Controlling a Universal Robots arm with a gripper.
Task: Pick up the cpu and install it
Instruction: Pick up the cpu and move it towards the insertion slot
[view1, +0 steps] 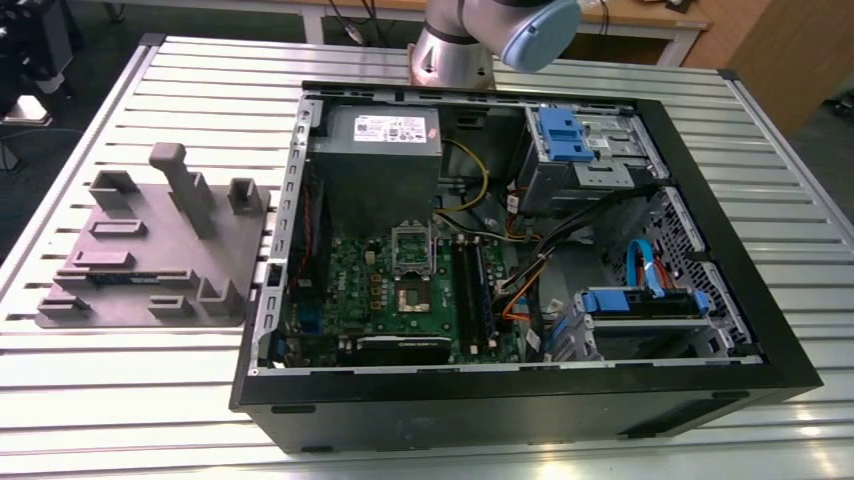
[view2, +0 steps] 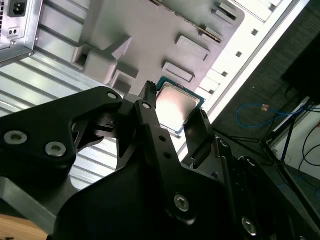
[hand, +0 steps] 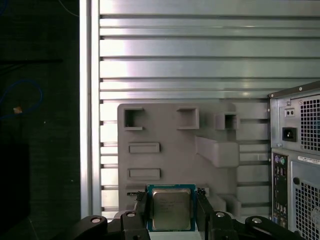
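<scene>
Two fingers (hand: 201, 205): in both wrist views we see them pressed against opposite edges of the cpu (hand: 171, 209).
Tool (view2: 175, 107): narrowed onto the cpu, gripping it.
Cpu: silver top faces the cameras; we see it against the edge of the tray (hand: 162, 125).
Tray: gray, on the slatted table (view1: 134, 400), at the exterior view's left of the case (view1: 534, 410).
Case: open, motherboard (view1: 350, 280) exposed.
Arm (view1: 461, 50): rises beyond the case's far side.
</scene>
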